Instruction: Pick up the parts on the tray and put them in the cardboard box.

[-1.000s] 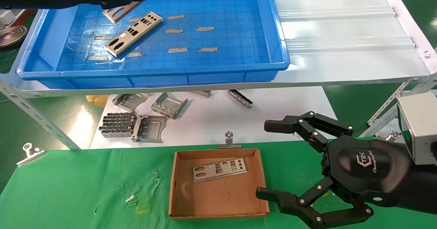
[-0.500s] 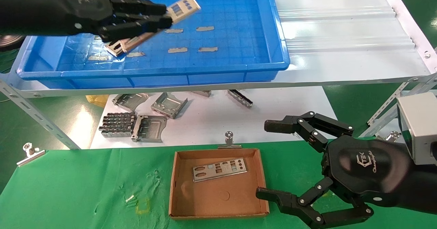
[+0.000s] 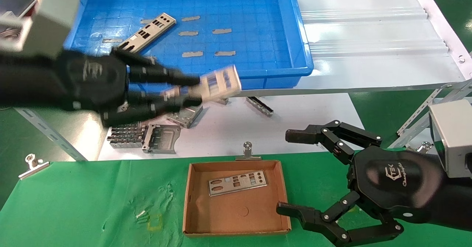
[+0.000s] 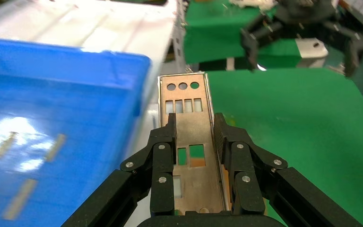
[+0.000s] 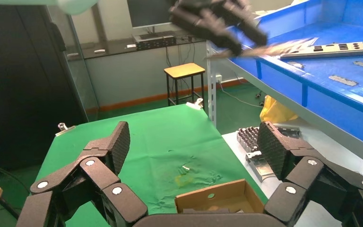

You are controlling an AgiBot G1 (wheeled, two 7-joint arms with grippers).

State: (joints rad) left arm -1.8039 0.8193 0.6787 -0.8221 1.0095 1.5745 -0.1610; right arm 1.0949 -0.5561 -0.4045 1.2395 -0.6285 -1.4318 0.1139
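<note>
My left gripper is shut on a silver punched plate, carried in the air just in front of the blue tray's near rim. In the left wrist view the plate sits clamped between both fingers. A second plate lies in the tray at its left. A third plate lies in the brown cardboard box on the green cloth. My right gripper is open and empty, parked right of the box; the box shows between its pads.
Grey tape strips dot the tray floor. Folded grey metal brackets lie on the white surface under the shelf. A white corrugated sheet fills the shelf's right. Binder clips hold the green cloth's edge.
My left gripper has carried the plate out of the tray, toward me and downward past the near rim. The plate left in the tray is uncovered again. The right arm has not moved.
</note>
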